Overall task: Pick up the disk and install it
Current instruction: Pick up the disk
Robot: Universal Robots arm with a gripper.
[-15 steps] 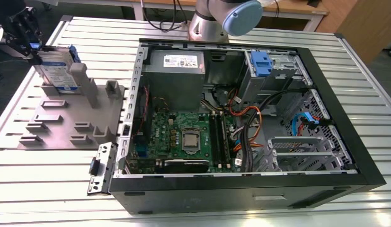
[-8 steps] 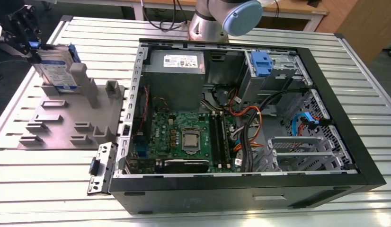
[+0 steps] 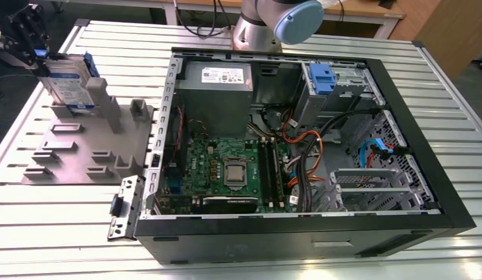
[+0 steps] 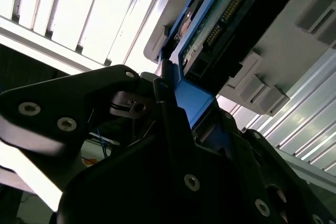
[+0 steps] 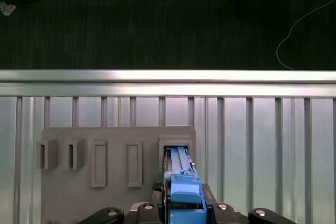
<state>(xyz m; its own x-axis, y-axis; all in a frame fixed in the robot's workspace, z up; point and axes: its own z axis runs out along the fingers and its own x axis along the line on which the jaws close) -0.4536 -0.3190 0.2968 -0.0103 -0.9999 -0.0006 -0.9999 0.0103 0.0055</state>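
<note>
From my screen, the gripper (image 3: 38, 55) is out at ten o'clock in the exterior view, well apart from the open computer case (image 3: 428, 175). It is clenched on the disk (image 3: 70, 87). In the second wrist view the black fingers (image 4: 157, 90) press against the disk's bright blue bracket (image 4: 191, 100), with the drive's circuit-board face (image 4: 220, 14) running away beyond them.

The disk stands on edge, tilted slightly, on the grey fixture plate (image 3: 77, 146). The plate lies flat on the slatted metal table (image 3: 70, 233), at nine o'clock from the case. The disk's lower end drops between the plate's upright posts (image 3: 108, 108). In the first wrist view its far end sits in one of the plate's rectangular slots (image 5: 176, 150) — I cannot tell whether it rests on the slot's floor or has lifted off it. Its white-and-blue label faces the exterior camera.

Inside the case, the grey power supply box (image 3: 217, 87) with its white sticker sits at about ten o'clock and the green motherboard (image 3: 225, 169) at about eight. A small blue plastic tab (image 3: 322, 79) sits in the drive bay at about one o'clock, with orange and black cables (image 3: 311, 146) trailing below it. The arm's base (image 3: 261, 23) stands on the table just beyond the case — at twelve o'clock from it.
</note>
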